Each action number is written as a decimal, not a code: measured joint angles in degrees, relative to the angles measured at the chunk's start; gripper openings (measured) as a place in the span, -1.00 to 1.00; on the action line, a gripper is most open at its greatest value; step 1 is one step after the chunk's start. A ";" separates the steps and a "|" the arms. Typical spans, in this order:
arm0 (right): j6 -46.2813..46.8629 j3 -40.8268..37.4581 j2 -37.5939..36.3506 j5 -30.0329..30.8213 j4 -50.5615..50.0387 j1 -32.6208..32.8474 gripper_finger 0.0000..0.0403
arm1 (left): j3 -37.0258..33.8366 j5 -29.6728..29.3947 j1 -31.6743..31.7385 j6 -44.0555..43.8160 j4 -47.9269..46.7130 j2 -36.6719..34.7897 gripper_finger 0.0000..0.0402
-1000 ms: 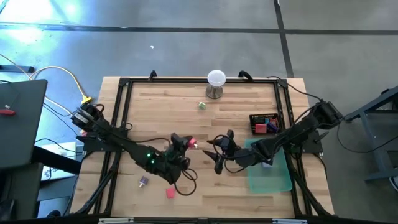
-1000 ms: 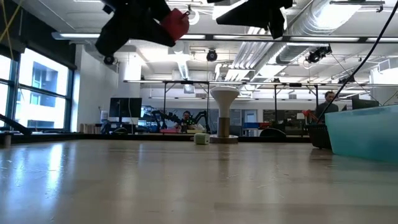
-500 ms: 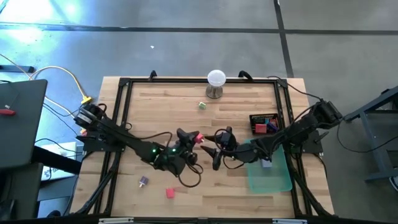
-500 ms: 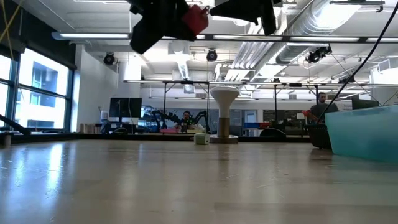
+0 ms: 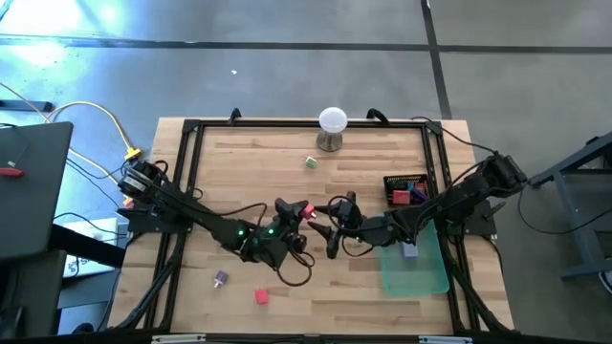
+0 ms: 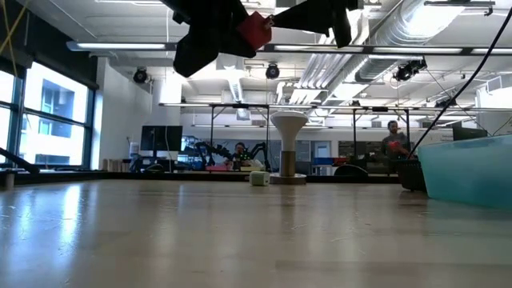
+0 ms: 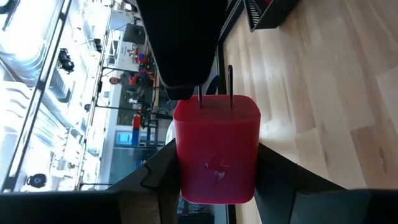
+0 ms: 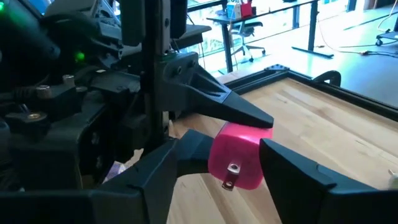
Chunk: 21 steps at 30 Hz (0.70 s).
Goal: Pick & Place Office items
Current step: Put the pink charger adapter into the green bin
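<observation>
Big windows (image 6: 40,112) at nine o'clock let in daylight. Long ceiling lights (image 6: 240,48) shine above desks with screens (image 6: 164,140). The floor (image 5: 287,57) is grey.

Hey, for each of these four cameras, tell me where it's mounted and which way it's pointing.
High view: above the table, looking straight down; both arms show, end effectors meeting mid-table.
Low view: at tabletop height, looking level into the room; both arms enter from above.
Left wrist view: on the left arm, facing the red block between its own fingers.
Right wrist view: on the right arm, facing the left end effector past its own fingers.
Shared: the red block appears in all four.
</observation>
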 joint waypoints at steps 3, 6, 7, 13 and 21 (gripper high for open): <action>-0.01 0.00 0.00 -0.06 0.19 0.04 0.15 | 0.00 0.22 0.02 -0.35 0.19 0.00 -0.27; 0.07 0.00 -0.58 0.74 -0.63 0.11 0.27 | 0.00 -0.01 0.04 0.46 0.64 0.00 -0.27; 0.26 0.00 -0.65 0.87 -1.09 0.10 0.32 | 0.01 -0.46 0.04 0.53 0.84 -0.01 -0.27; 2.12 -0.04 -1.17 0.93 -2.45 0.04 0.52 | 0.09 -1.80 -0.12 3.65 3.75 -0.08 -0.28; 1.80 -0.04 -1.66 0.16 -2.42 -0.53 0.60 | 0.09 0.22 -0.06 5.99 6.80 -0.09 -0.28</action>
